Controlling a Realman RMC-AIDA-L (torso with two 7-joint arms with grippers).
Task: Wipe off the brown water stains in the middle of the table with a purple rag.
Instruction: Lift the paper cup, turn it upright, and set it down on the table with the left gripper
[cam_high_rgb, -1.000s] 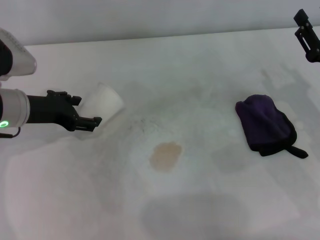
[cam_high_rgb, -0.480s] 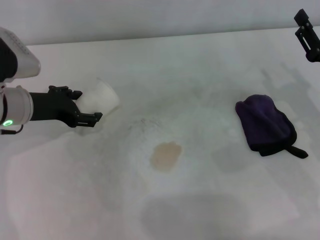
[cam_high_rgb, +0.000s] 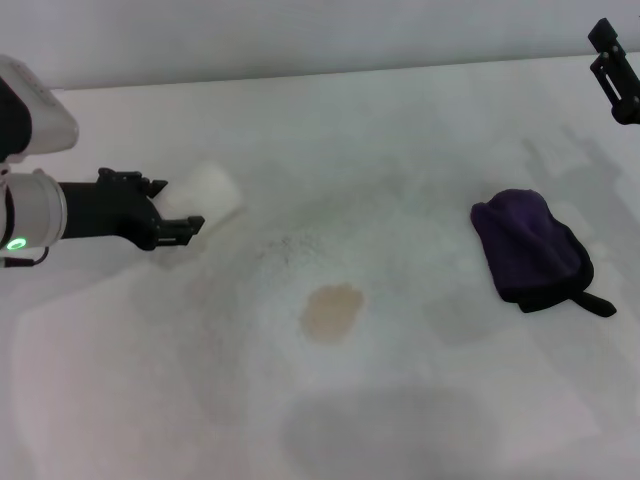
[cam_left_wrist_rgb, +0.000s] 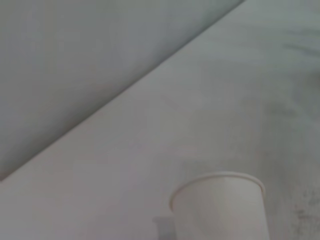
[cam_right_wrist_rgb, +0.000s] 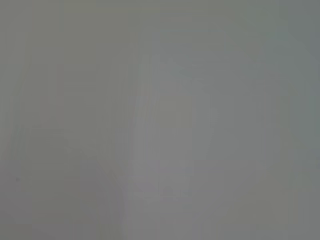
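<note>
Stain: pale tan-brown oval water blotch (cam_high_rgb: 331, 311), mid-table, uncovered.
Rag: dark purple bunched cloth with black edging (cam_high_rgb: 528, 249), flat on the table well right of the stain, untouched.
Table: wide white speckled top (cam_high_rgb: 400, 150).
Cup: white paper cup (cam_high_rgb: 204, 194), left of the stain.
Left pincer (cam_high_rgb: 178, 208): black, still wide open, closing at the cup.
Right pincer (cam_high_rgb: 613, 70): far right corner, aloft; fingers apart, exact spread impossible to tell.

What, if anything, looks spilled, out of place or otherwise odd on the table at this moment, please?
A tan-brown stain sits mid-table, unwiped. The purple rag lies bunched to its right, untouched. A white paper cup is at the left gripper, tilted rather than upright. The right gripper is parked at the far right edge.
</note>
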